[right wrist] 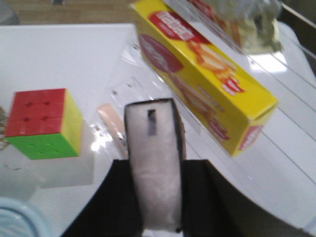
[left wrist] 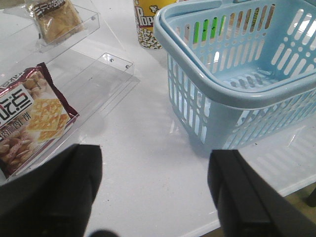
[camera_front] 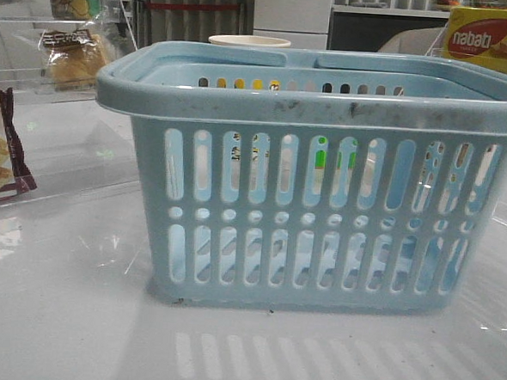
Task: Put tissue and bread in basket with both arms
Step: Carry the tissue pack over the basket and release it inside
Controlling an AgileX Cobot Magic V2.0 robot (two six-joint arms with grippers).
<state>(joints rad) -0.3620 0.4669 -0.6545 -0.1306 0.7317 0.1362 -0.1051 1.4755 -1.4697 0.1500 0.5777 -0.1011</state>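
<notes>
The light-blue basket point(camera_front: 310, 107) stands in the middle of the table and looks empty in the left wrist view point(left wrist: 237, 94). The bread point(camera_front: 72, 58), golden buns in a clear bag, sits on a clear shelf at the far left; it also shows in the left wrist view point(left wrist: 57, 22). My left gripper point(left wrist: 155, 168) is open and empty above bare table, beside the basket's near corner. My right gripper point(right wrist: 154, 168) is shut on the tissue point(right wrist: 152, 133), a small dark-edged packet with a pale face, held above the table beside the yellow box. Neither gripper shows in the front view.
A maroon-edged cracker packet point(left wrist: 32, 118) lies in a clear tray point(left wrist: 106, 74) left of the basket. A popcorn cup point(left wrist: 147, 22) stands behind the basket. A yellow nabati box point(right wrist: 197, 74) and a colour cube point(right wrist: 44, 123) are near my right gripper.
</notes>
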